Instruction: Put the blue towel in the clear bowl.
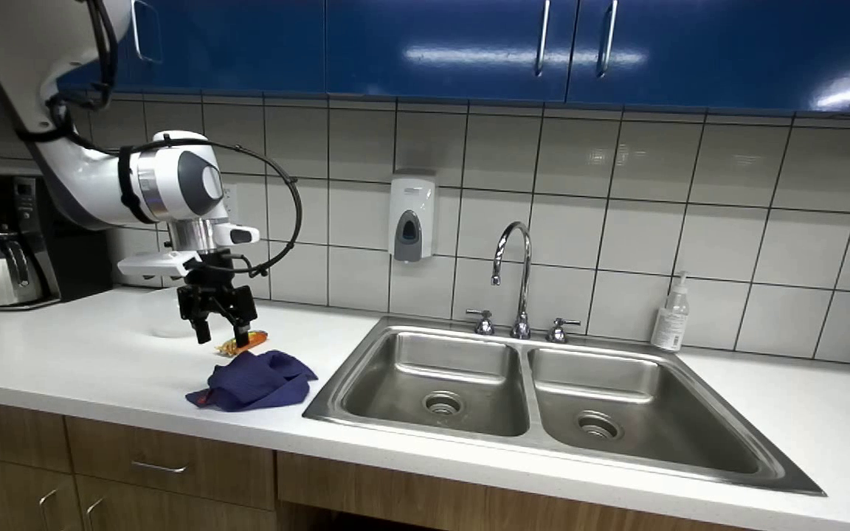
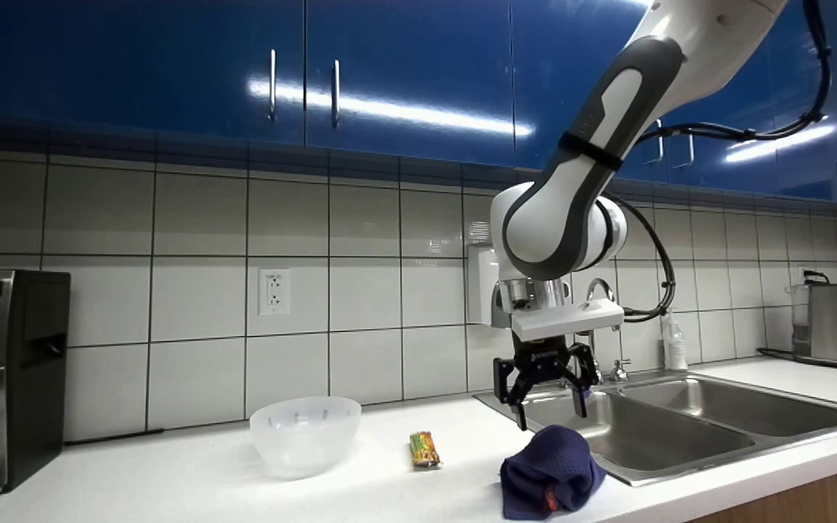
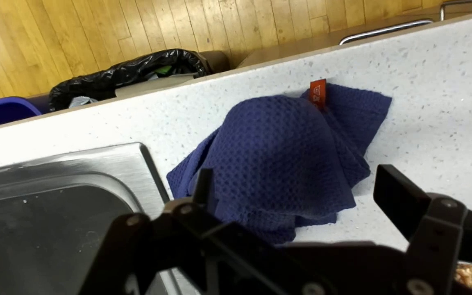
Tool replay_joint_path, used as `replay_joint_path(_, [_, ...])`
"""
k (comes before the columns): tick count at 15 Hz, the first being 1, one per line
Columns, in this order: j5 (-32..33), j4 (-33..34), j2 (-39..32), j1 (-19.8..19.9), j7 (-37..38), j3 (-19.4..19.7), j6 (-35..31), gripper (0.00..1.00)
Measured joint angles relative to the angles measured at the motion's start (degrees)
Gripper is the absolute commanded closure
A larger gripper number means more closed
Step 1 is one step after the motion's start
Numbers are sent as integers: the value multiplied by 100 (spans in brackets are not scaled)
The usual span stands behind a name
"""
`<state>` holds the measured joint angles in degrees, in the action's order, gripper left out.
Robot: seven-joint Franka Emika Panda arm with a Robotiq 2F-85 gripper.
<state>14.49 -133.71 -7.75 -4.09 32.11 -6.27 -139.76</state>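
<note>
Fingers (image 3: 398, 200) spread above blue towel (image 3: 277, 155) | clear bowl (image 2: 302, 443) on counter (image 2: 193, 487)

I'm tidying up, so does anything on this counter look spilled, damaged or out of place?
No spill or damage shows. Only the snack packet looks stray, lying loose on the countertop roughly between the clear bowl and the crumpled blue towel.

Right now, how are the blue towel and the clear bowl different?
The blue towel is dark cloth; the clear bowl is pale and cloudy see-through. The towel lies in a crumpled heap; the bowl stands upright, round and open on top. The towel is right by the sink, but the bowl is farther from it. Both rest on the white counter, and the end effector holds neither.
</note>
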Motion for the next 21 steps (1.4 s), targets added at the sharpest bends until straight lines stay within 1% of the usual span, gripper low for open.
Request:
replay_joint_path(5, [76,365,-556,-252,486,353,3,0])
replay_joint_path(10, [80,590,-884,-378,593,634,10,0])
replay_joint_path(15, [79,648,-1006,-418,593,743,10,0])
replay_joint_path(21, [80,648,-1096,-586,593,776,11,0])
